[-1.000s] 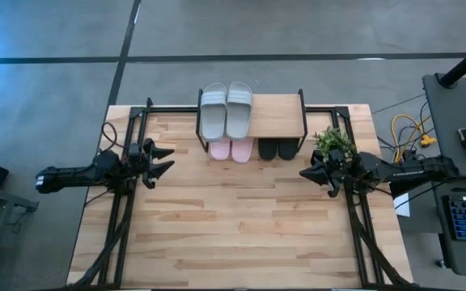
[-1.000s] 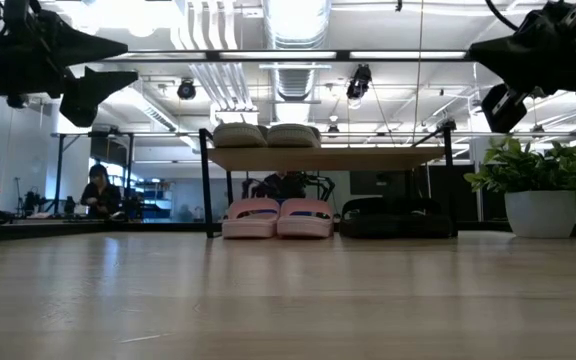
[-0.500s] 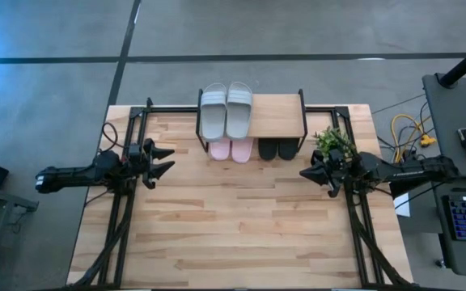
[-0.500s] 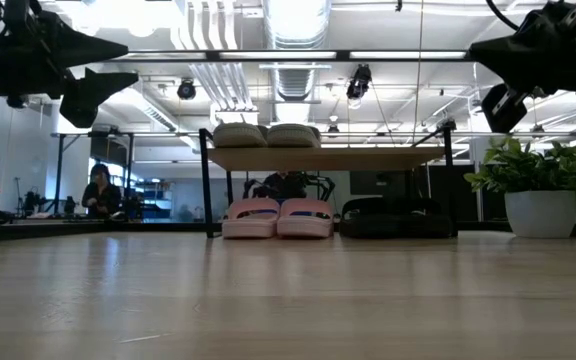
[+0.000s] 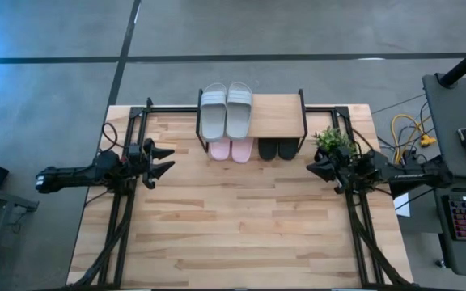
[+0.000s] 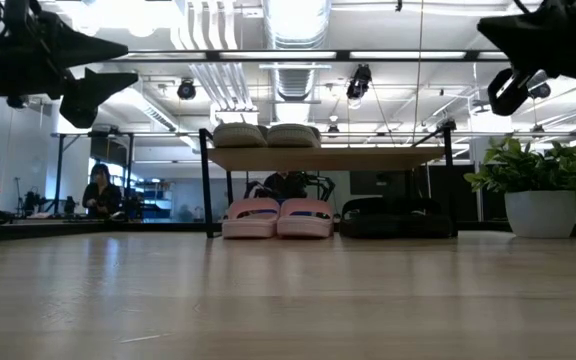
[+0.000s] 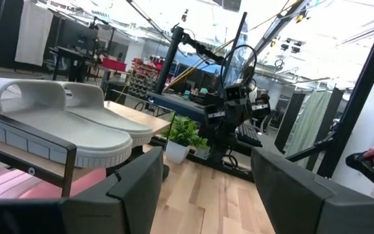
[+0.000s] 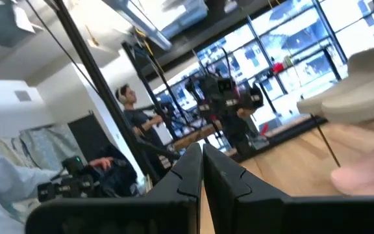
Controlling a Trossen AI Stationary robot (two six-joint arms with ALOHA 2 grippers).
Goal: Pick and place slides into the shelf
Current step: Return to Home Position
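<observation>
High view, item by item.

Left end effector (image 5: 168,160): released, its two dark fingers (image 7: 132,192) spread wide and holding nothing. It is raised over the left side of the light wooden plank tabletop (image 5: 233,234), well apart from the shelf.

Right end effector (image 5: 311,167): clenched on nothing, its fingers (image 8: 186,174) pressed together in the right wrist view. It is raised over the right side, just beside a small green potted plant (image 5: 334,142) in a white pot.

Low shelf (image 5: 279,115), light wooden plank top on thin black metal legs: stands at the far middle of the tabletop.

Pair of grey-green foam slides (image 5: 226,111) with wide single straps: side by side on the left half of the shelf top, reaching past its far edge.

Pair of pale pink foam slides (image 5: 231,149): on the tabletop under the shelf, below the grey-green pair.

Pair of black foam slides (image 5: 277,149): under the shelf, just right of the pink pair, beneath the bare half of the plank.

Low view, room behind: two people, one far off at the left, one behind the shelf.
</observation>
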